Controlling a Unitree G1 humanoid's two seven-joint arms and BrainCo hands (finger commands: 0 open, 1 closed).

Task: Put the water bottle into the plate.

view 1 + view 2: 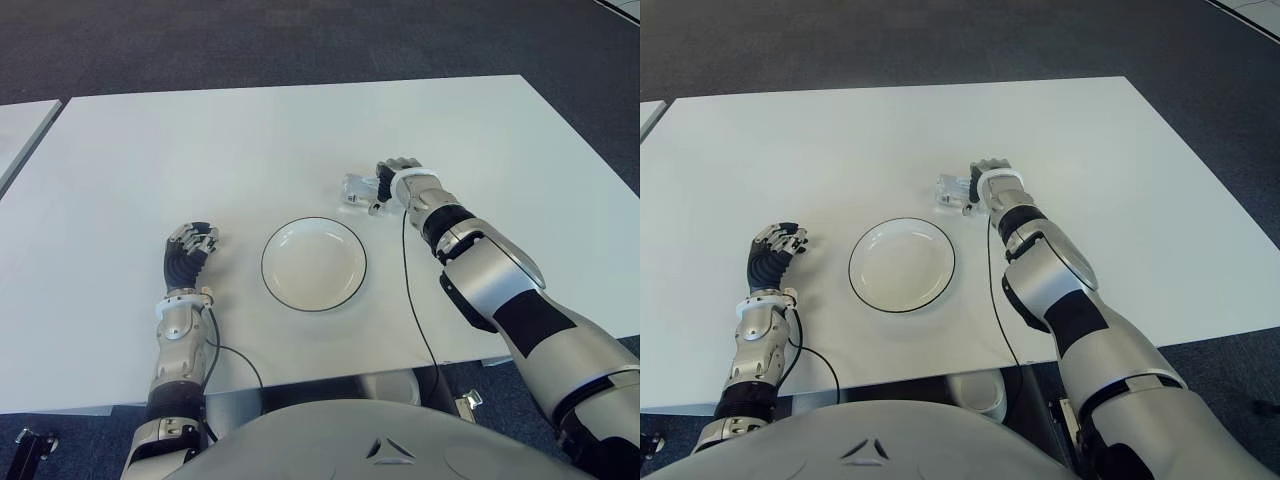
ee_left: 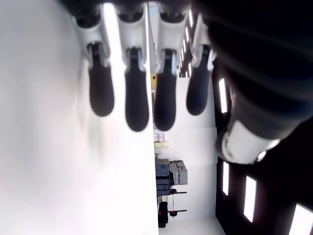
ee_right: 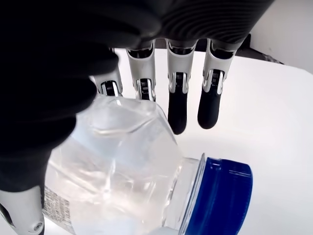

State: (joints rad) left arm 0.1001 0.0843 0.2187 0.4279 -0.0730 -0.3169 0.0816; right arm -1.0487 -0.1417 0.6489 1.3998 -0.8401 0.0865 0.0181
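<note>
From the left eye view, you had the right hand (image 1: 392, 180) reached out over the white rectangular table (image 1: 150, 160), set against a small clear plastic water bottle with a blue cap (image 1: 357, 189) that lay on its side on the tabletop. The bottle was just beyond the far right rim of the round white plate with a thin dark edge (image 1: 313, 263), near it but not touching, and the plate held nothing. Your left hand (image 1: 190, 250) showed to the left of the plate, away from the work.

The right eye view gave you the same layout: bottle beyond the plate, right hand beside it on the side away from the plate.

In the left wrist view, the left hand's dark fingertips (image 2: 136, 98) hung straight and slack, side by side, with nothing between them.

In the right wrist view, the bottle lay directly under the palm with its cap pointing to the lower right. The fingers (image 3: 177, 105) stood extended past the bottle's shoulder, not curled round it, so the hand was open over the bottle and had no hold.

I judge you were at the grasp step. Next you would need to close the fingers around the body, lift, and carry it towards the robot to the plate.
</note>
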